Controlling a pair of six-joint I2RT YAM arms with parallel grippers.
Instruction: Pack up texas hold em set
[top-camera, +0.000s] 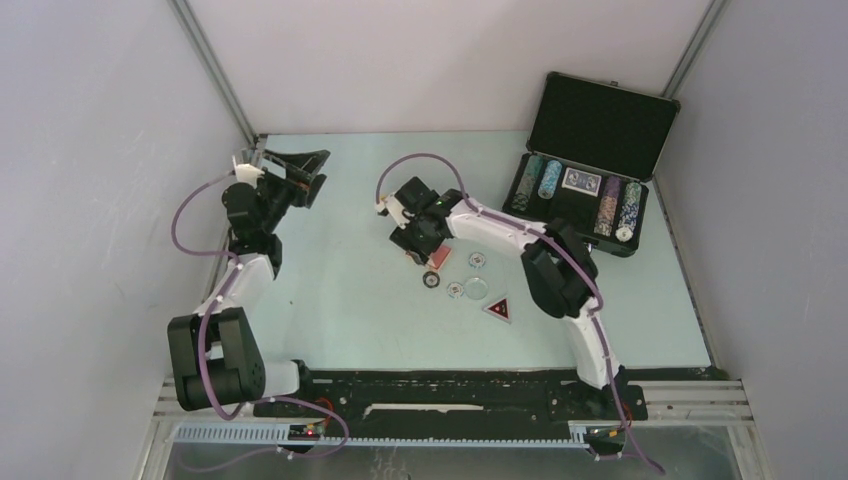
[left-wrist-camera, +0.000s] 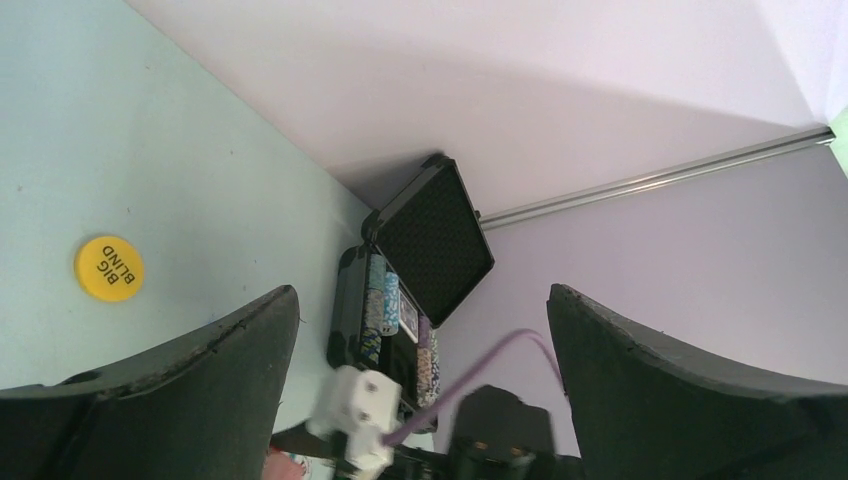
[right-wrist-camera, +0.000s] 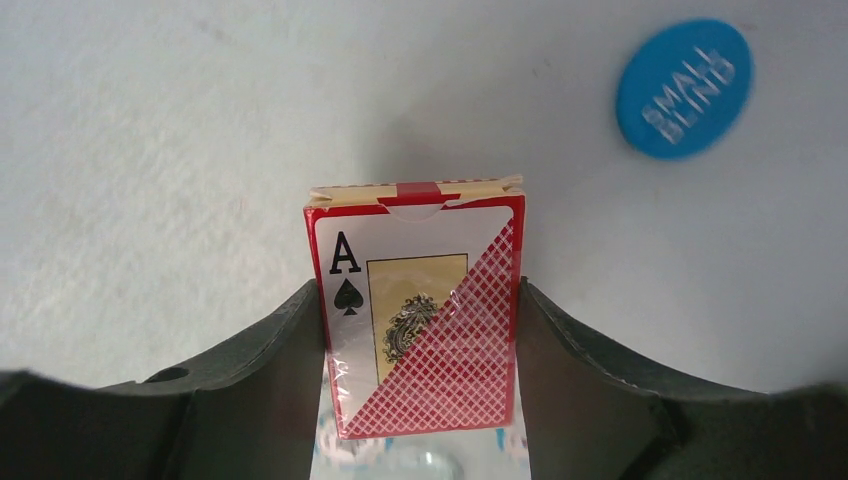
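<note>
The black silver-trimmed case (top-camera: 590, 120) stands open at the back right, with rows of striped chips (top-camera: 527, 181) and a card deck (top-camera: 581, 181) inside. A red card deck (right-wrist-camera: 415, 320) with an ace of spades face sits between my right gripper's (right-wrist-camera: 420, 350) fingers, which press on both of its long sides. From above, that gripper (top-camera: 430, 255) is at mid-table over the red deck (top-camera: 438, 263). A blue "small blind" disc (right-wrist-camera: 684, 88) lies beyond it. My left gripper (left-wrist-camera: 420, 380) hangs open and empty at the back left, near a yellow "big blind" disc (left-wrist-camera: 109, 268).
Small discs (top-camera: 432, 281) (top-camera: 478, 260) (top-camera: 476, 288) and a red triangular token (top-camera: 499, 308) lie on the pale table (top-camera: 350, 320) just in front of the right gripper. Grey walls close in the back and both sides. The case (left-wrist-camera: 400, 300) also shows in the left wrist view.
</note>
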